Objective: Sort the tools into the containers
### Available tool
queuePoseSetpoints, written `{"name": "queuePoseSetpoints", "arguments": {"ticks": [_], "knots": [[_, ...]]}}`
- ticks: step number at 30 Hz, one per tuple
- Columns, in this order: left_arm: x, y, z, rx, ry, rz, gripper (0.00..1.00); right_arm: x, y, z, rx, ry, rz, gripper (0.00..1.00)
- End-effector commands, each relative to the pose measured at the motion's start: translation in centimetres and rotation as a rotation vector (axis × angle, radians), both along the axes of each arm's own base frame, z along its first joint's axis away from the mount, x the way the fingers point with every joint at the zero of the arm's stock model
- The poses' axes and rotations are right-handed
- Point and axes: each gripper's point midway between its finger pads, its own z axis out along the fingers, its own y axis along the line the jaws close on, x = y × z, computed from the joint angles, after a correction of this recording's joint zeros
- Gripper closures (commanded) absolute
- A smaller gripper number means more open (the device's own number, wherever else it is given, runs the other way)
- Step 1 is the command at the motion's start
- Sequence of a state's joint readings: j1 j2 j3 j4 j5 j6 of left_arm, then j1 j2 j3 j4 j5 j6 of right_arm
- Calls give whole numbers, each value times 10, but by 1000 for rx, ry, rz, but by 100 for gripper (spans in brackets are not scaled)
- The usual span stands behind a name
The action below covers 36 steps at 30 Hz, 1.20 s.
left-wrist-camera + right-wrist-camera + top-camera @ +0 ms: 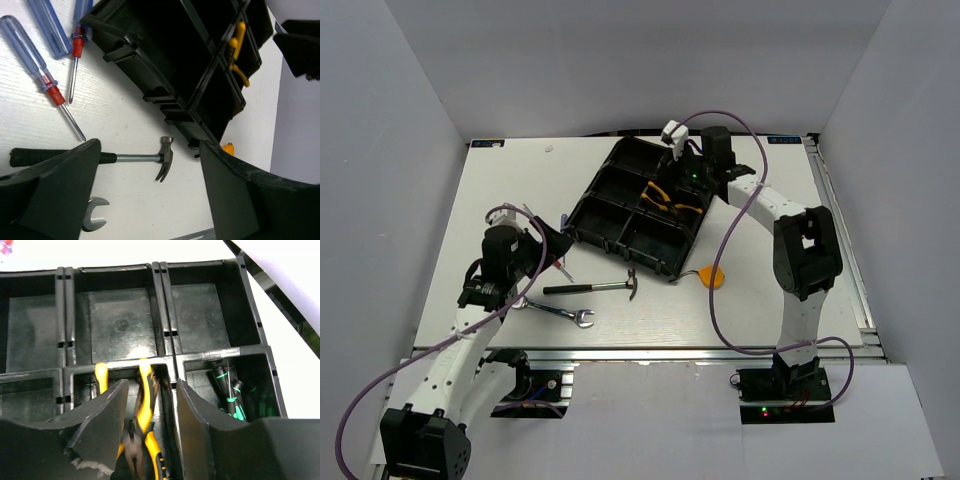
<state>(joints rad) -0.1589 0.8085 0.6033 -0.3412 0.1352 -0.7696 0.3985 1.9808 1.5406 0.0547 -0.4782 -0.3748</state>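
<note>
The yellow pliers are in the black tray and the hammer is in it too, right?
Not quite. The hammer is not in the tray; it lies on the table just outside it, as the top view shows. The pliers are indeed in the tray.

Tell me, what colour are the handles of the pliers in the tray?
Yellow. The pliers show best in the right wrist view.

Looks like a robotics lab test cell: white table [500, 190] boxed in by plain grey walls [380, 150], aluminium rail [650, 355] along the near edge.
</note>
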Motion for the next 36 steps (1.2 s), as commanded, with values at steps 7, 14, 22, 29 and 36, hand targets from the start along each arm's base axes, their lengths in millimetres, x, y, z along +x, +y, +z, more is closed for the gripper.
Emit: {"name": "queuePoseSetpoints", "arguments": {"ticks": [7, 14, 22, 29, 36], "knots": [[25, 15, -2, 28, 76, 121, 53, -69, -10, 88, 55, -90, 309, 42], [51, 34, -41, 114, 248, 144, 60, -135, -47, 61, -28, -22, 371, 41], [67, 66, -92, 161, 475, 204, 44, -160, -103, 37, -12, 32, 248, 40], [81, 63, -118, 154, 564, 186, 43, -167, -130, 20, -10, 65, 181, 40], [77, 77, -137, 232, 656, 224, 46, -164, -138, 19, 2, 69, 154, 40]]}}
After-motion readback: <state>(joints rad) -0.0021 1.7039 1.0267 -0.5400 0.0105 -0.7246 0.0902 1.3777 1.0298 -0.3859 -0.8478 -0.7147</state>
